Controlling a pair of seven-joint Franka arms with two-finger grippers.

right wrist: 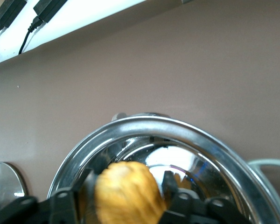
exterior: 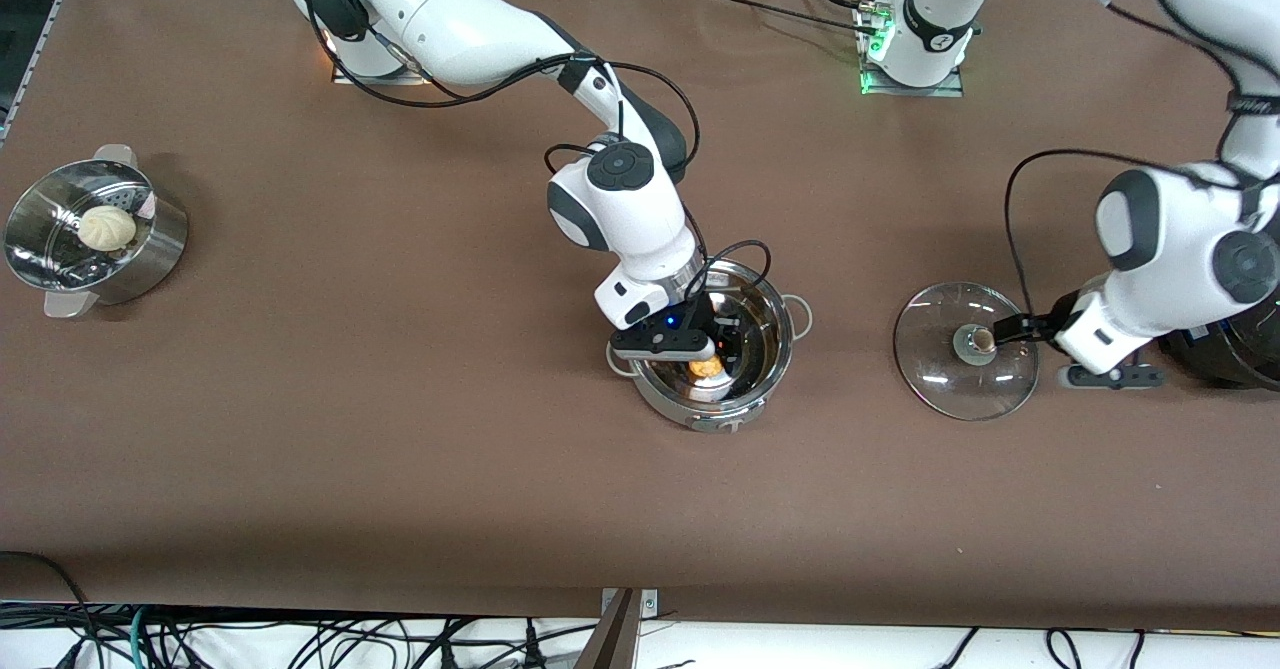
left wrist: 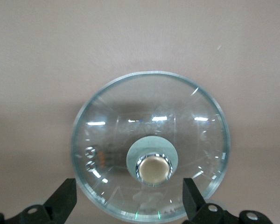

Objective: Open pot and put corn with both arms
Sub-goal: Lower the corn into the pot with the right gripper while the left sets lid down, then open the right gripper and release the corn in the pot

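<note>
The steel pot (exterior: 772,299) stands open in the middle of the table. My right gripper (exterior: 712,354) reaches down into it, letting go of the yellow-orange corn (exterior: 706,368). In the right wrist view the corn (right wrist: 126,191) sits between my fingers, low inside the pot's shiny rim (right wrist: 177,128). The glass lid (exterior: 940,374) lies on the table beside the pot, toward the left arm's end. My left gripper (exterior: 1002,331) is open at the lid's knob (exterior: 975,341). In the left wrist view its fingers (left wrist: 65,200) stand wide apart over the lid (left wrist: 149,112), with the knob (left wrist: 153,169) free between them.
A steel steamer pot (exterior: 150,249) with a white bun (exterior: 107,226) stands at the right arm's end. A big black cooker (exterior: 1235,354) is at the left arm's end, under the left arm. The lid's edge also shows in the right wrist view (right wrist: 4,186).
</note>
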